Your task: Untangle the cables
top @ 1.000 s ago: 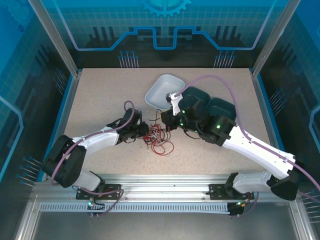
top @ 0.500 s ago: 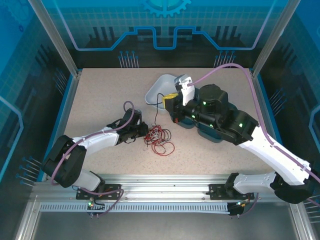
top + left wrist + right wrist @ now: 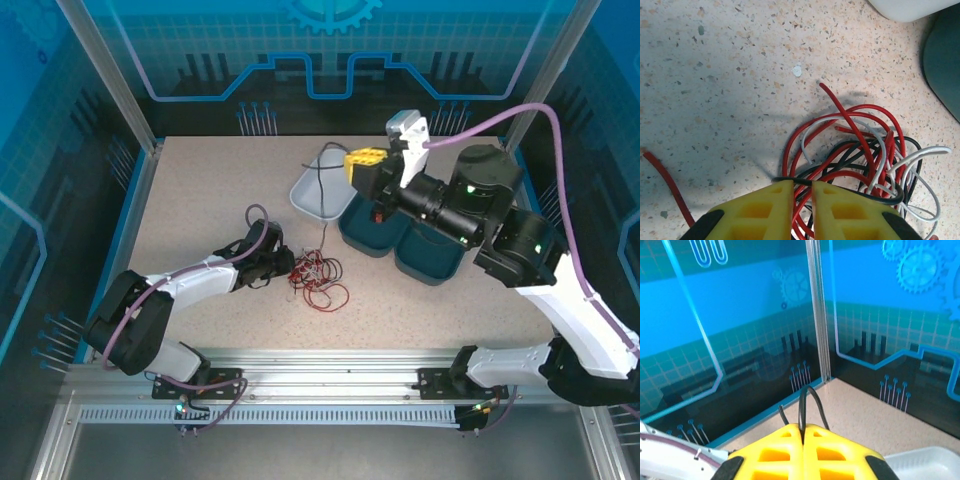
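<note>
Teal bins [image 3: 368,236] and white tray [image 3: 305,195] sit near the cables [image 3: 318,280].

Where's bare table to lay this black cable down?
Bare: the far-left table, between white tray and left wall; also the near strip between the teal bins and front rail. Crowded: centre, around the cable tangle and left hand.

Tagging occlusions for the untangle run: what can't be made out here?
- Left wrist: which cables the left gripper pinches; its fingers and the bottom edge cover them.
- Right wrist: the black cable below the right gripper, hidden by its fingers.
- Top: far part of the teal bins, under the right arm.
</note>
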### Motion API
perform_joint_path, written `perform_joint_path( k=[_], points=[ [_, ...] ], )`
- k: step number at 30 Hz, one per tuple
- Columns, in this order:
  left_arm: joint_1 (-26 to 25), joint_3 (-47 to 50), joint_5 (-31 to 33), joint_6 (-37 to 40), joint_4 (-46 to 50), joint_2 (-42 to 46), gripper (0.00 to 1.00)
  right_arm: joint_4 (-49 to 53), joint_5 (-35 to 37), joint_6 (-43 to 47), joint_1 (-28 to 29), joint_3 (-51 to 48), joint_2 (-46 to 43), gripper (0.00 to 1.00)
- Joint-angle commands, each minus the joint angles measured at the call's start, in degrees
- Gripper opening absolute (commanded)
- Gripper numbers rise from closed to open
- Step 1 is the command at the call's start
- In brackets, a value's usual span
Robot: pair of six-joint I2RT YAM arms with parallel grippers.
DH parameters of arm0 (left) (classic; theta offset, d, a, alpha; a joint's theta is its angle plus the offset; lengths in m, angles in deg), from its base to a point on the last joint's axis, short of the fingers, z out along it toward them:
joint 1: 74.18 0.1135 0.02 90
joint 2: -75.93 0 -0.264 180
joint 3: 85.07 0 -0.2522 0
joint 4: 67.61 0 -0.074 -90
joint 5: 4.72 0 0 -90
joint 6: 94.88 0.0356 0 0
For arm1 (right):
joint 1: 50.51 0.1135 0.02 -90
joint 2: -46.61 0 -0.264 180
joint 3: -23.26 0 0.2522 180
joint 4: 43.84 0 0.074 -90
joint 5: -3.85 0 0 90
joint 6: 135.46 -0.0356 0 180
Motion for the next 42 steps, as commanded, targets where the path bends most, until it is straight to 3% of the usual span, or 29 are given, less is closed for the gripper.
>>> perform_joint_path(
  k=[1, 7, 12, 26, 28, 42],
  points=[
    [-0.1, 0.4, 0.9, -0.5, 0.2, 0.6, 0.18, 1.5, 3.2, 3.5, 0.8, 3.9, 1.8, 0.0],
    [-0.1, 0.2, 1.0, -0.4, 0.8, 2.1, 0.23, 2.6, 12.4, 7.8, 0.6, 10.9, 8.0, 0.0],
    [-0.1, 0.3, 1.9, -0.2, 2.9, 6.6, 0.38, 0.9, 17.1, 9.7, -1.9, 13.4, 14.1, 0.0],
    [0.4, 1.1, 11.6, 0.6, 14.0, 24.3, 0.87, 2.6, 8.2, 4.0, -17.8, 21.4, 32.2, 0.0],
    [0.6, 1.1, 12.3, 0.5, 15.0, 25.5, 0.99, 2.0, 7.8, 3.6, -19.3, 21.7, 34.3, 0.0],
    [1.5, 1.6, 15.6, 0.9, 17.9, 29.3, 0.99, 8.6, 11.3, -1.6, -23.6, 24.8, 49.3, 0.0]
  ],
)
